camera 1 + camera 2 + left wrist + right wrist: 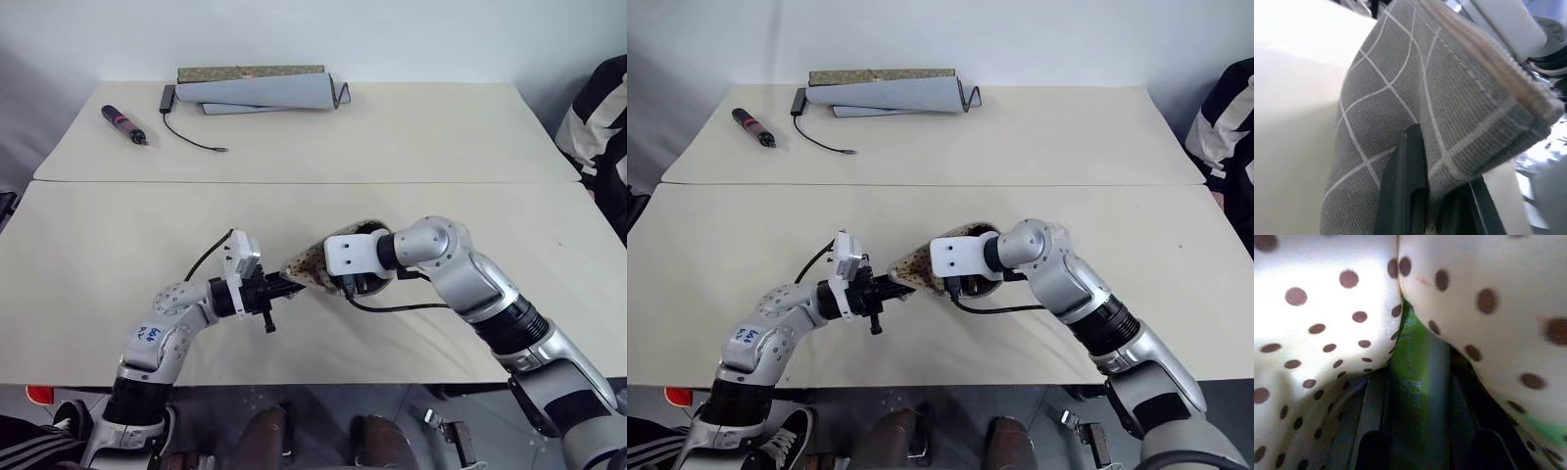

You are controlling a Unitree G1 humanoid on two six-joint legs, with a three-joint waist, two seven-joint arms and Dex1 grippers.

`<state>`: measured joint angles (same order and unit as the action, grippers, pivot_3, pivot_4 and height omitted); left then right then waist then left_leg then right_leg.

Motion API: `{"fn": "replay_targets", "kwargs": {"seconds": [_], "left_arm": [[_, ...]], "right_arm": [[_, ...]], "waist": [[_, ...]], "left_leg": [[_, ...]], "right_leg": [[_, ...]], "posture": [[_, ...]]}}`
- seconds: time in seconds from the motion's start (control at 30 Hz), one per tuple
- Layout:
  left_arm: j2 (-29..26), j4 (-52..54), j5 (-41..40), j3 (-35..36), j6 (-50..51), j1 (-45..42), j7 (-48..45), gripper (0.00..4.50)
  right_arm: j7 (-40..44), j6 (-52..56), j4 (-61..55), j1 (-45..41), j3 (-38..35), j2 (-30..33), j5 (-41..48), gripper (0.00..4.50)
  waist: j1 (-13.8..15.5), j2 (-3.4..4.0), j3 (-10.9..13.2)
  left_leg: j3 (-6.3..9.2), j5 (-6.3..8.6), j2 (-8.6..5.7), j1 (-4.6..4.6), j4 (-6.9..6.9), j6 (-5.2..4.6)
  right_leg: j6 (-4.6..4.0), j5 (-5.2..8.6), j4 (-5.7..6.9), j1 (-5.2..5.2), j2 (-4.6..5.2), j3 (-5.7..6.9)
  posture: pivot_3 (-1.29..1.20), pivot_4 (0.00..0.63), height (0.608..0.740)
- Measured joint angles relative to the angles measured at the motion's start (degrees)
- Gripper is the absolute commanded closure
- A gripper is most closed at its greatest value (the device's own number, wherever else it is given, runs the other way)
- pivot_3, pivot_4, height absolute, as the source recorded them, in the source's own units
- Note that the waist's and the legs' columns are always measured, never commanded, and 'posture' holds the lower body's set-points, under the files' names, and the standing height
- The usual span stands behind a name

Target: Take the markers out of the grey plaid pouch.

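The grey plaid pouch [312, 262] is held up off the near table, its mouth spread so the brown-dotted lining shows. My left gripper [286, 290] is shut on the pouch's left corner. In the left wrist view the black fingers [1405, 181] pinch the plaid fabric [1400, 98]. My right gripper [1418, 377] reaches down into the pouch from the right. Inside, a green marker [1410, 342] lies between its two dark fingers [1369, 416], which press against both of its sides. Dotted lining [1317, 308] surrounds them, and the rest of the pouch's inside is hidden.
On the far table lie a rolled plain grey mat [265, 90], a black-and-red pen-like tool [124, 124] and a thin black cable [191, 132]. A seam [294, 181] divides the two tables. A person's striped sleeve [602, 127] shows at the right edge.
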<state>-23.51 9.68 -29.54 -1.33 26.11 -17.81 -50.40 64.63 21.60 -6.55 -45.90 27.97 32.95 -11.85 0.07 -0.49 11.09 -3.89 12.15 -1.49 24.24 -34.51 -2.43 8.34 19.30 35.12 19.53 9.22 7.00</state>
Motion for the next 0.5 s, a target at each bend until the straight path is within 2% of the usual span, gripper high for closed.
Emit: {"fn": "replay_targets", "kwargs": {"seconds": [0.2,0.33,0.5], "left_arm": [[0.32,-1.33,2.62,-0.22,-5.42,-1.71,0.22,4.5],[-0.32,-1.22,2.8,-2.39,-3.91,-1.29,-0.39,4.5],[-0.24,-1.23,4.5,-3.07,-4.11,-1.57,1.35,4.5]], "right_arm": [[0.51,5.85,-2.46,0.01,-3.71,-0.1,3.5,3.37],[0.65,3.31,-2.18,0.48,-1.2,3.47,1.43,3.37],[-1.36,2.61,-0.48,1.27,-1.12,1.83,1.29,3.37]], "waist": [[-0.1,0.0,0.0],[-0.14,0.0,0.0],[-0.13,-0.01,0.0]], "left_leg": [[0.0,0.02,0.01,0.0,0.0,0.04],[-0.03,0.03,0.01,0.0,0.0,0.03],[-0.02,0.03,0.02,0.0,-0.02,0.03]], "right_leg": [[0.0,0.0,0.01,0.0,-0.01,0.01],[0.0,0.0,0.0,0.01,-0.01,0.0],[0.0,0.0,0.0,0.01,-0.01,0.0]], "posture": [[0.0,0.15,0.74],[0.0,0.15,0.74],[0.0,0.15,0.74]]}}
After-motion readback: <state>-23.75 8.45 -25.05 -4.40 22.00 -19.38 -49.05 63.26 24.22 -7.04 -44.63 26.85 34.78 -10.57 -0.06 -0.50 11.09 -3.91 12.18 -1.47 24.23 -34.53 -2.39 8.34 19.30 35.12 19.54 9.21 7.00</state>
